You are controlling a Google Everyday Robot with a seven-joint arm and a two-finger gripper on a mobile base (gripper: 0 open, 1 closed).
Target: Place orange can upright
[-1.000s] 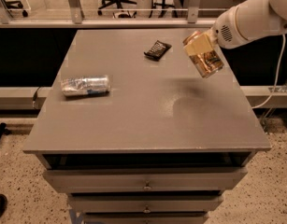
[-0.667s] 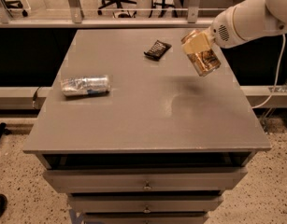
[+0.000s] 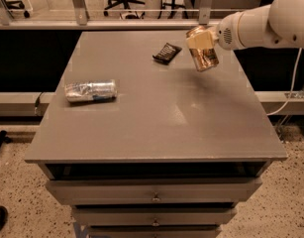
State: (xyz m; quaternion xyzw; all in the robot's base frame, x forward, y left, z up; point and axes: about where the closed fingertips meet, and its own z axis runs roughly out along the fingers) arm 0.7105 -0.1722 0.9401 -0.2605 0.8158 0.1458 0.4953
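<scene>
The orange can (image 3: pixel 205 54) is shiny orange-copper and hangs tilted in the air above the back right part of the grey table (image 3: pixel 151 128). Its silver top points up and to the left. My gripper (image 3: pixel 200 39) is shut on the can near its upper end, with pale fingers across its side. My white arm (image 3: pixel 263 21) reaches in from the upper right. The can does not touch the table.
A silver-and-blue can (image 3: pixel 90 90) lies on its side at the table's left. A small dark packet (image 3: pixel 167 52) lies at the back centre, left of the held can. Drawers (image 3: pixel 152 191) sit below the front edge. A white cable (image 3: pixel 290 90) hangs on the right.
My gripper and the orange can have moved slightly to the left and up, toward the back of the table. The other objects have not moved.
</scene>
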